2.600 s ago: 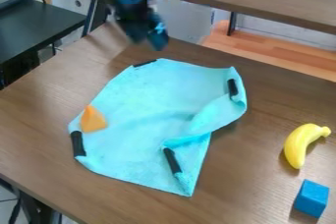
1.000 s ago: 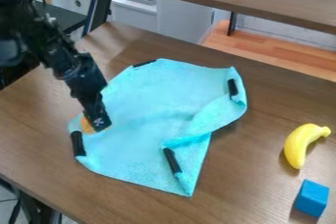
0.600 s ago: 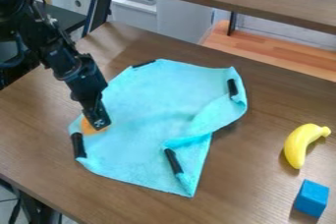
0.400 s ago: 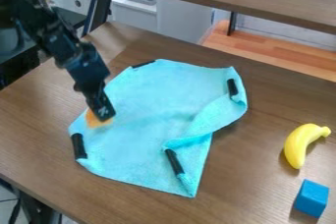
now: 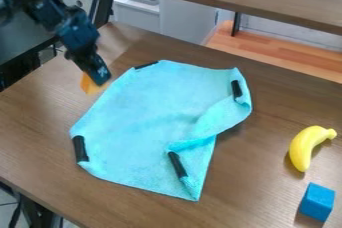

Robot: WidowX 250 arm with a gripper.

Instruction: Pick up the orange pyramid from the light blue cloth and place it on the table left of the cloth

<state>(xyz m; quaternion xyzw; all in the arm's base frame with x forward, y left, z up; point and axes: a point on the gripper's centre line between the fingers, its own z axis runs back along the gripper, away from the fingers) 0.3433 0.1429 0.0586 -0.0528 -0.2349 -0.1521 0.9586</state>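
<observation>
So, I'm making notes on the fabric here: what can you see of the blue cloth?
The cloth is light turquoise, soft and slightly fuzzy-looking, with four black strips spaced around its edges. It lies spread on the brown wooden table, mostly flat but uneven in outline. Towards the right of the picture its edge curls and folds over itself, making a raised ridge that runs down to a narrow lower corner.

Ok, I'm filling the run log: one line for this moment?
Tool: holding orange wedge | cloth: partly folded on table | banana, blue block: table's right side
</observation>
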